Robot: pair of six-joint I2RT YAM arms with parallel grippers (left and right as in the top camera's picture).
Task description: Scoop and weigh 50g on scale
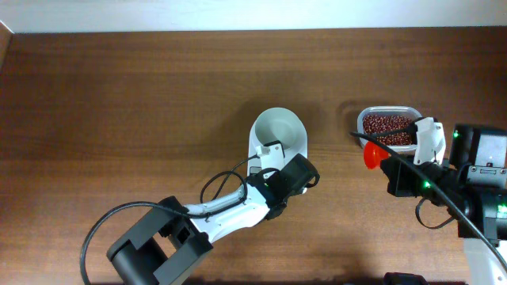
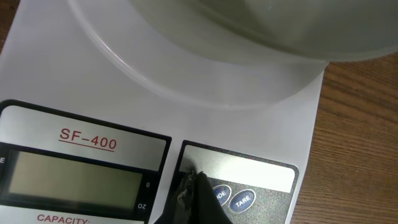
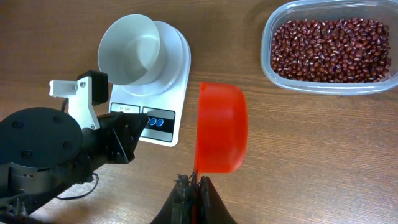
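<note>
Weighing station, mid-task: my left pincer (image 2: 194,185), fingers pressed together and holding nothing, has its tip down on the button panel (image 2: 249,171) of the scale (image 2: 261,124), just left of the two round blue keys. The display (image 2: 74,180) looks blank, so I judge this to be the switch-on or zeroing step. It calls for a short, straight press. A sideways shove could skate the scale across the table (image 1: 119,95), and I should see the reading settle before anything is poured.

My right pincer (image 3: 193,185) is clamped on the handle of the orange scoop (image 3: 221,127), which hangs between the scale and the tub (image 3: 268,70). The beans (image 3: 329,40) all lie in that tub, and the bowl (image 1: 277,128) on the scale is empty.

Both wrist views show where the tip lands. The overhead hides that contact under the arm, but both it and the right wrist view show the scoop in my right pincer.
</note>
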